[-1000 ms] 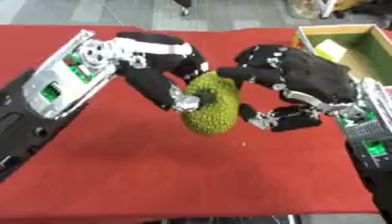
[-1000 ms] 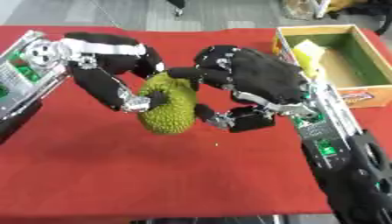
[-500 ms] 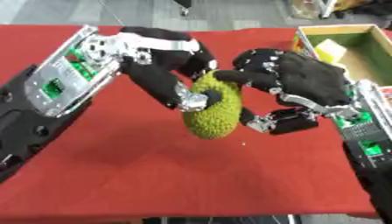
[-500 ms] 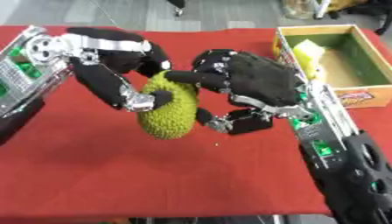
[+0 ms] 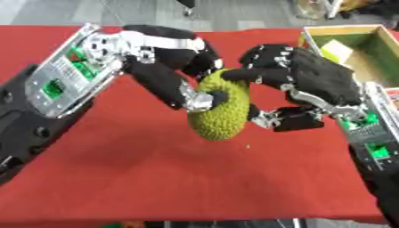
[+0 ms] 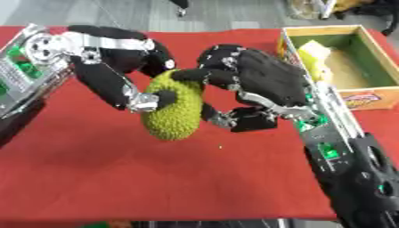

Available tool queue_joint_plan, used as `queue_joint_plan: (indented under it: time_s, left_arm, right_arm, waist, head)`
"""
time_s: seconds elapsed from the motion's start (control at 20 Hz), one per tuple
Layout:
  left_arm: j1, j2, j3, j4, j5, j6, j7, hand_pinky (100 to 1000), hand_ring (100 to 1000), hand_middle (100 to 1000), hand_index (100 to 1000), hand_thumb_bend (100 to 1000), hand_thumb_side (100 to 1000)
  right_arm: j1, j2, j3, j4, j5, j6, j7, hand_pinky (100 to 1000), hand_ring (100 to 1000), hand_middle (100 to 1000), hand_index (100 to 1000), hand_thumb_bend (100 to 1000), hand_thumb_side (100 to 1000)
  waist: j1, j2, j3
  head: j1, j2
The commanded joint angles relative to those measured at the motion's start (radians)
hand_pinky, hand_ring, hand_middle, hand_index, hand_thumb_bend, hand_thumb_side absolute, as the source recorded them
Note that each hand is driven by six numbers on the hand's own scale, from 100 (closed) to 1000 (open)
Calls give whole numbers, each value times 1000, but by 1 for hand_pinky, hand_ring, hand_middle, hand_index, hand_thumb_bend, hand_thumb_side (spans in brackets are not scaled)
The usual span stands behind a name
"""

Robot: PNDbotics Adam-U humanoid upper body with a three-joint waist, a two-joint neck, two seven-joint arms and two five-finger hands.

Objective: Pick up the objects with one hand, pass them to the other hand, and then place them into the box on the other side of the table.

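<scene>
A bumpy green oval fruit (image 5: 220,111) hangs above the red table (image 5: 156,173) near the middle. My left hand (image 5: 175,67) comes in from the upper left and has its fingers and thumb curled round the fruit's left side and top. From the right, my right hand (image 5: 311,84) has its fingers over the fruit's upper right and its thumb (image 5: 288,120) against the lower right side. A wooden box (image 6: 343,67) with green inner walls stands at the far right and holds a yellow-green item (image 6: 315,53).
A printed label (image 6: 366,99) shows on the box's front wall. Beyond the table's far edge is grey floor with a dark object (image 5: 187,3). Red cloth stretches open below the fruit down to the near edge.
My right hand has stayed in place and its fingers still wrap the fruit's upper right. The fruit and left hand have hardly shifted.
</scene>
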Motion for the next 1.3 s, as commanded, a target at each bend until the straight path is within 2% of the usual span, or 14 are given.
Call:
queue_joint_plan:
  time_s: [0.05,0.3,0.5,0.85,1.0,1.1,1.3]
  left_arm:
    - [-26,-8,7,-6,-12,-3,-10,715,547,454,533,100,258]
    - [-24,-22,2,34,-51,-29,-13,717,551,457,538,100,260]
    - [-23,-33,-1,71,-82,-54,-16,718,555,462,546,100,266]
    - [-25,-53,0,125,-118,-87,-19,721,562,472,559,104,283]
    - [-28,-58,-2,132,-125,-95,-19,723,568,483,575,139,305]
    - [-30,-58,-4,135,-132,-102,-21,728,578,499,595,210,366]
    - [-34,-61,-1,146,-143,-117,-22,733,587,511,611,260,422]
  right_arm:
    - [-15,2,0,2,-50,7,-57,700,566,491,426,100,100]
    - [-16,1,10,19,-82,1,-141,691,553,477,370,100,100]
    - [-19,2,19,30,-88,-14,-175,692,555,476,337,100,100]
    - [-21,5,28,43,-115,-49,-149,702,570,493,357,100,100]
    - [-23,4,27,44,-127,-57,-136,704,572,493,335,100,100]
    - [-26,2,24,45,-131,-61,-131,705,575,495,316,100,100]
    - [-27,-5,19,43,-132,-66,-128,706,576,494,308,100,100]
  waist:
    - [11,-34,-2]
    - [11,-32,-6]
    - [11,-30,-8]
    - [10,-29,-11]
    - [10,-30,-11]
    - [10,-31,-11]
    - [10,-31,-12]
  head:
    - [1,-2]
    - [4,-2]
    - [6,-2]
    - [8,-2]
    - [9,-2]
    - [9,-2]
    - [11,-2]
